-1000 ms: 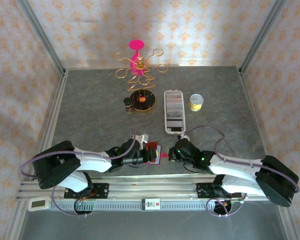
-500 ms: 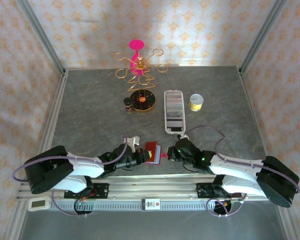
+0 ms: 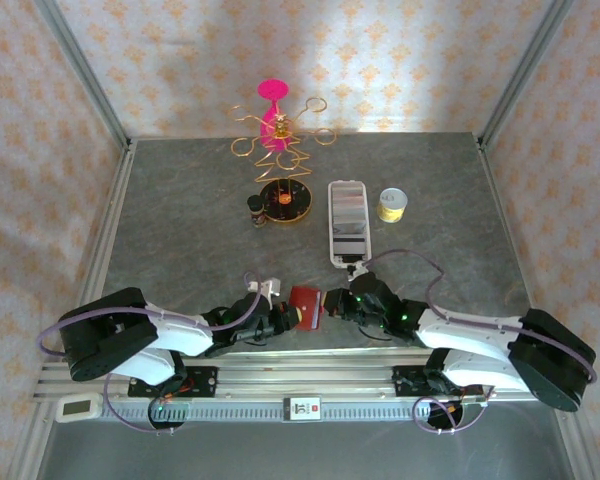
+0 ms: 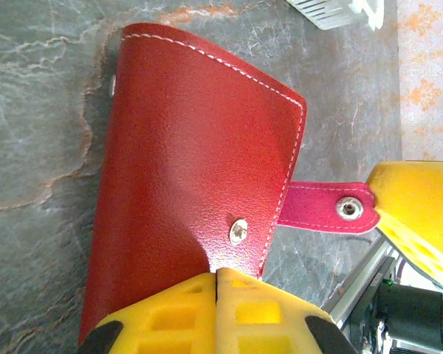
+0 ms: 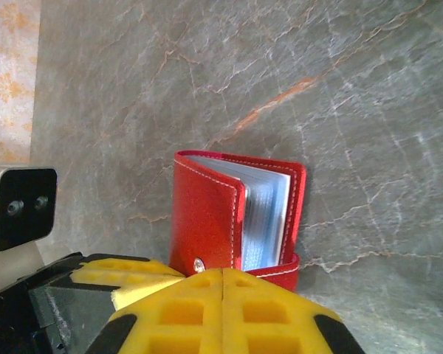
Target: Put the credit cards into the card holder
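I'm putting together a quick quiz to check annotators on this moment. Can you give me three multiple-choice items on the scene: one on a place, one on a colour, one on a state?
1. Where is the card holder?
A. between the left tool and the right tool
B. against the far wall
C. in the far left corner

2. What colour is its cover?
A. blue
B. green
C. red

3. What state is it in?
A. snapped shut
B. tab unfastened, covers parted, pockets showing
C. spread flat, face up

Answers:
1 A: the top view shows it between the two tool tips, near the arms.
2 C: both wrist views show red stitched covers.
3 B: the snap tab sticks out unfastened, and the right wrist view shows clear pockets between the covers.
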Tool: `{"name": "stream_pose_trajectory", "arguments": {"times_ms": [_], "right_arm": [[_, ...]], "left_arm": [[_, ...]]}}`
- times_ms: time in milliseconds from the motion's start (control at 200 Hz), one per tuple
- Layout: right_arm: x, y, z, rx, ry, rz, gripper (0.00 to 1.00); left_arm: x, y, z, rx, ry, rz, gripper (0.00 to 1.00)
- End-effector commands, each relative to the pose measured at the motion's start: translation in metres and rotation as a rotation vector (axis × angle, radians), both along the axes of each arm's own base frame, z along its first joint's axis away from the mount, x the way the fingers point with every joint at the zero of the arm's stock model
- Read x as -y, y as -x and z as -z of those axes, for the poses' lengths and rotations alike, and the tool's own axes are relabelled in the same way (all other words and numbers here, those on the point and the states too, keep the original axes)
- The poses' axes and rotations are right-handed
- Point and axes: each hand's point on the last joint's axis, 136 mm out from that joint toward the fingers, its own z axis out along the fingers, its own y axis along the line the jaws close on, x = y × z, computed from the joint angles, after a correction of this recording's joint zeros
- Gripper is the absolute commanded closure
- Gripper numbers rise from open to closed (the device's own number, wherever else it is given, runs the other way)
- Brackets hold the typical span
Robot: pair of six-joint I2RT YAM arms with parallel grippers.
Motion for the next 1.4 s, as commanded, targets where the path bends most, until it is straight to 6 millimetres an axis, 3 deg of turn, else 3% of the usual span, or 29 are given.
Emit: {"name": "stream_pose_trajectory", "arguments": {"times_ms": [0, 315, 631, 871, 991, 1256, 1396], "right_arm": [[-0.02, -0.004, -0.018, 0.018, -0.07, -0.026, 1.0], [-0.047, -0.004, -0.01, -0.001, -0.048, -0.07, 1.0], [-0.054, -0.007, 0.014, -0.039, 0.005, -0.067, 1.0], [-0.043, -0.007, 0.031, -0.061, 0.042, -0.03, 1.0], [-0.044, -0.008, 0.03, -0.06, 0.029, -0.021, 1.0], [-0.06, -0.01, 0.005, -0.02, -0.049, -0.053, 1.0], [-0.059, -0.009, 0.015, -0.025, 0.017, -0.061, 1.0]], "left_arm": [[-0.012, 0.0, 0.016, -0.022, -0.072, -0.041, 1.0], [-0.005, 0.001, 0.01, -0.028, -0.022, -0.032, 1.0], [0.004, 0.002, -0.01, -0.018, 0.092, -0.01, 1.0], [-0.011, -0.001, -0.012, -0.028, 0.136, -0.056, 1.0], [-0.013, 0.0, -0.01, -0.028, 0.118, -0.05, 1.0], [-0.016, 0.004, 0.008, -0.061, 0.062, -0.044, 1.0], [-0.013, 0.005, 0.009, -0.069, 0.069, -0.033, 1.0]]}}
